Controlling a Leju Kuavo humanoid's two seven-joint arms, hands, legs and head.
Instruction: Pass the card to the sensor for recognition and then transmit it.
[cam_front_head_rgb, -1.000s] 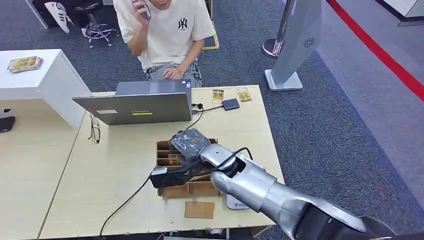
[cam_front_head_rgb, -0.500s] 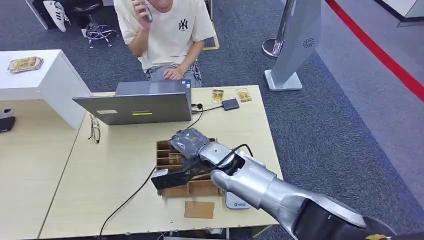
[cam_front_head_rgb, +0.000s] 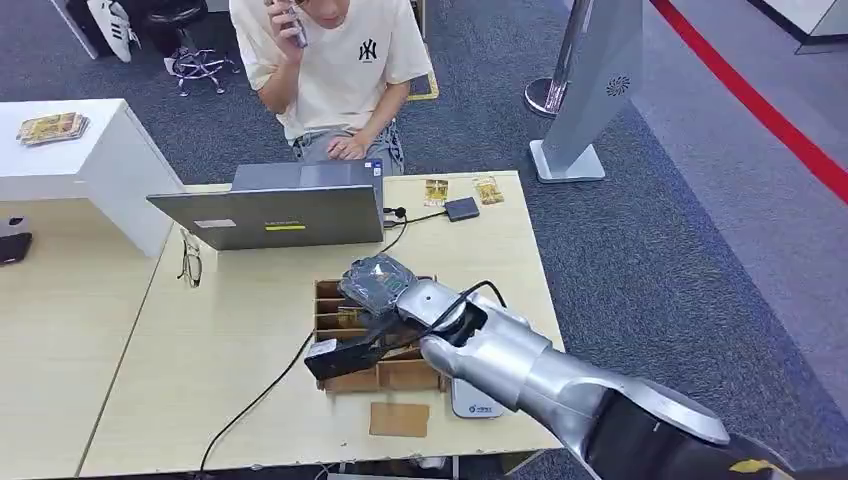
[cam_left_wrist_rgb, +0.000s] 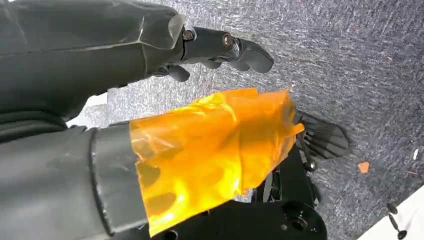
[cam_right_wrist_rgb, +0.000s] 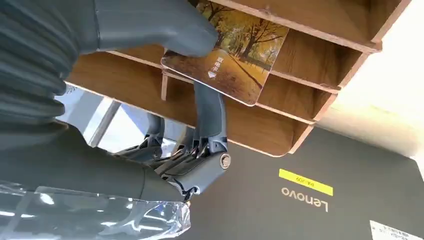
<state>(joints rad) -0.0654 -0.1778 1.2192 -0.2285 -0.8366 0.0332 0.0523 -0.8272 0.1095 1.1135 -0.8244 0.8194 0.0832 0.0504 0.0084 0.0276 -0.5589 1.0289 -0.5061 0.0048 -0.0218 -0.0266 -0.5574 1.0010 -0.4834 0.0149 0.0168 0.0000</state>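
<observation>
Head view, left to right: a pair of glasses (cam_front_head_rgb: 189, 259) lies on the desk (cam_front_head_rgb: 230, 330) beside an open laptop (cam_front_head_rgb: 268, 212), behind which a person (cam_front_head_rgb: 335, 60) sits. At centre stands a wooden compartment box (cam_front_head_rgb: 385, 375), with the right hand (cam_front_head_rgb: 378, 285) over it; from this height the card cannot be made out. A white sensor (cam_front_head_rgb: 476, 403) lies on the desk just beside the box's near right corner, partly under the forearm.

The right wrist view supplies what the head view lacks: the card (cam_right_wrist_rgb: 227, 62), printed with an autumn avenue of trees in yellow and brown, rounded corners, a short line of white characters on it. It stands partly within a compartment of the box, pinched between the thick thumb and one dark finger of the fingers (cam_right_wrist_rgb: 210, 117). The laptop lid with its yellow sticker lies beyond.

The left wrist view shows the left hand (cam_left_wrist_rgb: 210, 100) over grey carpet (cam_left_wrist_rgb: 350, 65), orange film on the thumb, fingers apart, holding nothing.
</observation>
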